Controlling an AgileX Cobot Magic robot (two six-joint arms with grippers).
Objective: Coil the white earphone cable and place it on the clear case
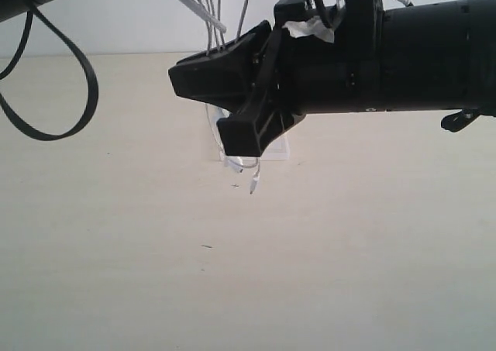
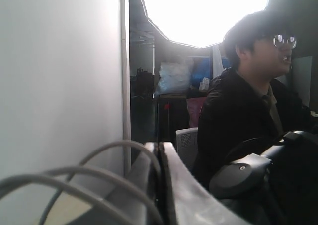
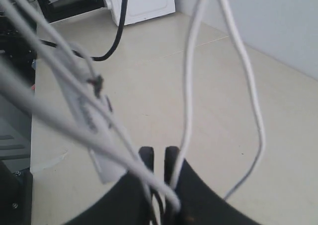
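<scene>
The white earphone cable (image 1: 211,25) hangs in several strands from my left gripper (image 1: 219,24) at the top of the exterior view. Its loose ends (image 1: 253,182) dangle just above the table. My right gripper (image 1: 174,81) reaches in from the right at mid height, level with the strands. In the right wrist view its jaws (image 3: 159,153) stand almost together, with cable strands (image 3: 188,86) running down into the gap. The left gripper (image 2: 159,150) is shut, and cable loops (image 2: 99,148) curve into its jaws. The clear case (image 1: 279,151) lies on the table, mostly hidden behind the right arm.
A thick black robot cable (image 1: 77,95) loops down at the left, also visible as a black cable (image 3: 119,26) in the right wrist view. A white cabinet (image 3: 144,1) stands past the table's far edge. A person (image 2: 258,86) sits beyond the left gripper.
</scene>
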